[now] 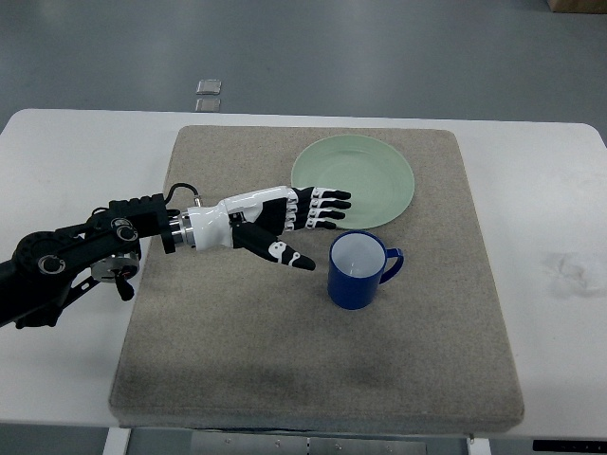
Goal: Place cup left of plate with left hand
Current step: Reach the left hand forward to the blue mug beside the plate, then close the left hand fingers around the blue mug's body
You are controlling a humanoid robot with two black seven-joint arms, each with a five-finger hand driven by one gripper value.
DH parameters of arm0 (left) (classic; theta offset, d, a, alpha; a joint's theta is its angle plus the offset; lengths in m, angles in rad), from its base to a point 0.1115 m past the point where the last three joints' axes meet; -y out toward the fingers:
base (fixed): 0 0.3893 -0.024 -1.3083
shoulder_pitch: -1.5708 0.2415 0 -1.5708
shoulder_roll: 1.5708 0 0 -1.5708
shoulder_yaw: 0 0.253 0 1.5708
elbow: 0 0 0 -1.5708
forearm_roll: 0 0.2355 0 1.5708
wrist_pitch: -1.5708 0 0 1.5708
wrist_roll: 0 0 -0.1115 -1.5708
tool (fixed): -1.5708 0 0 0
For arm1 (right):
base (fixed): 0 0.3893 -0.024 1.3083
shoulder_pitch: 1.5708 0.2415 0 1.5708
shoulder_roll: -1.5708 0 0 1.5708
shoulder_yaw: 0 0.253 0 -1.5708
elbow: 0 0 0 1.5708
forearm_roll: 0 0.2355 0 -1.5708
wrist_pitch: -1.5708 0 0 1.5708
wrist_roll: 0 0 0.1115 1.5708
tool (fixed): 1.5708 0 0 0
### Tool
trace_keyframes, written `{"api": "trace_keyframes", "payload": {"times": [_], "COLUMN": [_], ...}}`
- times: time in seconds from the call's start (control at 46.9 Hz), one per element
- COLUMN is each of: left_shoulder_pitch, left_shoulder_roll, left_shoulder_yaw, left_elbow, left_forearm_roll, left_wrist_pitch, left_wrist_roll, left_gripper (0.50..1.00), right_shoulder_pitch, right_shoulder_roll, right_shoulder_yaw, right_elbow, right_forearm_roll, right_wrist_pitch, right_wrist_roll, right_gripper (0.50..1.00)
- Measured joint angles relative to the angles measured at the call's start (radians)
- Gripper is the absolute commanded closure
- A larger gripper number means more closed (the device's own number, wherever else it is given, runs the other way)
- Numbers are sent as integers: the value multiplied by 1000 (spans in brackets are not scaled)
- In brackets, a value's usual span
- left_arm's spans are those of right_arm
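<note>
We see a white table (66, 152) on a grey floor (285, 47), carrying a coarse beige mat (285, 360). On it the glossy blue cup (358, 271) stands upright just below the round pale-green plate (379, 171). Our left robot hand (294, 223) hovers beside the cup, fingers spread, holding nothing.

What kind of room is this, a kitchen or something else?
Probably a robot test lab, not a kitchen: a plain white table on bare grey floor, with only a mat, plate and cup staged.
</note>
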Motion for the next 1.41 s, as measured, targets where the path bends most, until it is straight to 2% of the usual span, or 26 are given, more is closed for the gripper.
{"api": "trace_keyframes", "payload": {"times": [0.554,0.981,1.407], "left_shoulder_pitch": [5,3,2], "left_shoulder_roll": [-34,-96,-132], "left_shoulder_yaw": [14,14,14], "left_elbow": [2,68,81], "left_forearm_roll": [54,58,60], "left_wrist_pitch": [0,0,2], "left_wrist_roll": [0,0,7], "left_gripper": [506,506,506], "right_shoulder_pitch": [0,0,0], "right_shoulder_roll": [0,0,0], "right_shoulder_yaw": [0,0,0], "right_elbow": [0,0,0], "right_forearm_roll": [0,-1,0], "right_wrist_pitch": [0,0,0], "right_wrist_roll": [1,0,0], "right_gripper": [568,568,568]}}
